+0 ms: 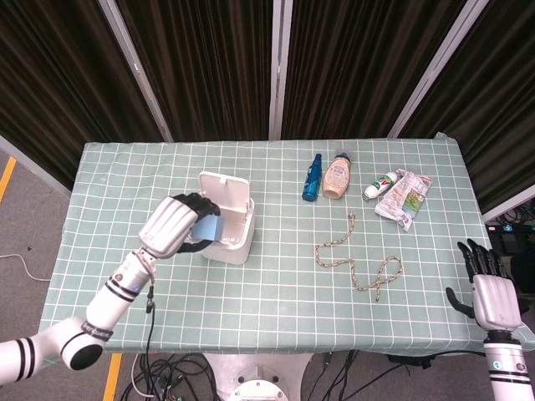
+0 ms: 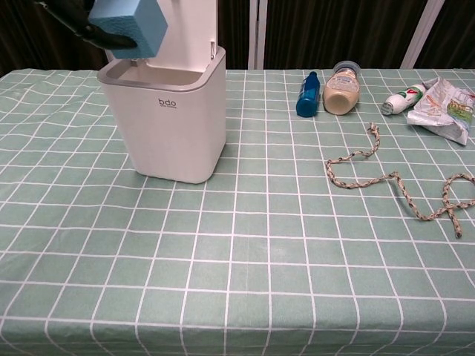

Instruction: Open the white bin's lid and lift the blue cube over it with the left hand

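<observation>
The white bin [image 1: 227,241] [image 2: 172,119] stands left of the table's middle with its lid [image 1: 226,190] [image 2: 180,30] swung up and back. My left hand [image 1: 175,224] [image 2: 78,16] grips the blue cube [image 1: 208,228] [image 2: 130,26] and holds it in the air above the bin's open mouth, toward its left rim. My right hand [image 1: 489,288] hangs over the table's right front corner, fingers apart, holding nothing. The chest view does not show the right hand.
A blue bottle [image 1: 312,178] [image 2: 307,95], a tan jar [image 1: 337,176] [image 2: 342,89], a small tube [image 1: 380,185] [image 2: 401,99] and a crinkled packet [image 1: 405,198] [image 2: 448,102] lie at the back right. A braided rope [image 1: 359,259] [image 2: 398,182] snakes across the right half of the green checked cloth [image 1: 276,301].
</observation>
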`<act>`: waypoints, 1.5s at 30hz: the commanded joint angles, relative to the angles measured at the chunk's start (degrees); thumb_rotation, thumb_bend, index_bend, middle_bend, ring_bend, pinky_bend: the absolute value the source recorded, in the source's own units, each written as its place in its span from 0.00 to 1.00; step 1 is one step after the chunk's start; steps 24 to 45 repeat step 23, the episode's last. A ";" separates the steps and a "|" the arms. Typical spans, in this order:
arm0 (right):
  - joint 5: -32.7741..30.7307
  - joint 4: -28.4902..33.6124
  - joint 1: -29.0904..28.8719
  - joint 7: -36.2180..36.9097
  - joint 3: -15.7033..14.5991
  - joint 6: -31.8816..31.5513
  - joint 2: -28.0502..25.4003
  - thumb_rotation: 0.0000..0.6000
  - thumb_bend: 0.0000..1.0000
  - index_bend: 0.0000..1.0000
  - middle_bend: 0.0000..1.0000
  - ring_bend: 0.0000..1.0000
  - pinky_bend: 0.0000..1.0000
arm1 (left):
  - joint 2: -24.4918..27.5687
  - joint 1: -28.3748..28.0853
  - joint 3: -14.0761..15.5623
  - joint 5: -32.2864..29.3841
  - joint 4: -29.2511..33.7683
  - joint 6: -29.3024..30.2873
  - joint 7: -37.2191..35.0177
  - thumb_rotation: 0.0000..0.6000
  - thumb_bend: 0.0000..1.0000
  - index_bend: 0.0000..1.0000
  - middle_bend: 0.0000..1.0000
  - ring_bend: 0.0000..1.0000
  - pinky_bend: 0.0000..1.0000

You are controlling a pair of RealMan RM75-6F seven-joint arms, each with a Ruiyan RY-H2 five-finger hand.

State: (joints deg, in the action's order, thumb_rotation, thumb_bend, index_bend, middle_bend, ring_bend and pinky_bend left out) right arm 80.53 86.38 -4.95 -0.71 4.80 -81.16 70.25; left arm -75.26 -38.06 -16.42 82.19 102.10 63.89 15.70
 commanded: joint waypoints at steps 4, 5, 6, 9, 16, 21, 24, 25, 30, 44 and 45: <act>0.04 -0.62 -0.02 0.62 -0.01 0.17 0.24 1.00 0.23 0.00 0.00 0.00 0.00 | -1.37 -1.06 0.20 -0.62 -1.50 0.82 0.81 1.00 0.13 0.12 0.13 0.13 0.37; 0.01 -0.68 -0.04 0.67 0.01 0.22 0.25 1.00 0.24 0.00 0.00 0.00 0.00 | -1.38 -0.72 0.36 -0.28 -1.58 1.73 0.79 1.00 0.11 0.10 0.10 0.10 0.34; 0.00 -0.74 -0.08 0.71 0.02 0.29 0.24 1.00 0.23 0.00 0.00 0.00 0.00 | -1.19 -0.17 0.61 0.03 -1.52 2.86 0.92 1.00 0.09 0.09 0.10 0.09 0.32; 0.17 -0.66 -0.12 0.70 0.04 0.22 0.27 1.00 0.23 0.00 0.00 0.00 0.00 | 0.61 1.85 1.67 0.29 -0.18 5.30 1.60 1.00 0.08 0.09 0.10 0.08 0.30; 0.70 -0.01 0.11 0.39 -0.10 -0.46 0.05 1.00 0.24 0.00 0.00 0.00 0.00 | 6.22 13.59 9.62 3.94 3.68 17.34 3.09 1.00 0.08 0.13 0.14 0.08 0.29; 1.53 0.84 0.29 -0.39 -0.12 -1.54 -0.06 1.00 0.23 0.00 0.00 0.00 0.00 | 7.07 22.49 17.04 3.20 -1.02 22.25 1.71 1.00 0.07 0.13 0.14 0.08 0.26; 1.74 1.04 0.25 -0.74 -0.22 -1.57 0.10 1.00 0.23 0.00 0.00 0.00 0.00 | 6.78 24.43 18.36 2.10 -3.57 22.53 0.49 1.00 0.07 0.13 0.14 0.08 0.24; 1.74 1.04 0.25 -0.74 -0.22 -1.57 0.10 1.00 0.23 0.00 0.00 0.00 0.00 | 6.78 24.43 18.36 2.10 -3.57 22.53 0.49 1.00 0.07 0.13 0.14 0.08 0.24; 1.74 1.04 0.25 -0.74 -0.22 -1.57 0.10 1.00 0.23 0.00 0.00 0.00 0.00 | 6.78 24.43 18.36 2.10 -3.57 22.53 0.49 1.00 0.07 0.13 0.14 0.08 0.24; 1.74 1.04 0.25 -0.74 -0.22 -1.57 0.10 1.00 0.23 0.00 0.00 0.00 0.00 | 6.78 24.43 18.36 2.10 -3.57 22.53 0.49 1.00 0.07 0.13 0.14 0.08 0.24; 1.74 1.04 0.25 -0.74 -0.22 -1.57 0.10 1.00 0.23 0.00 0.00 0.00 0.00 | 6.78 24.43 18.36 2.10 -3.57 22.53 0.49 1.00 0.07 0.13 0.14 0.08 0.24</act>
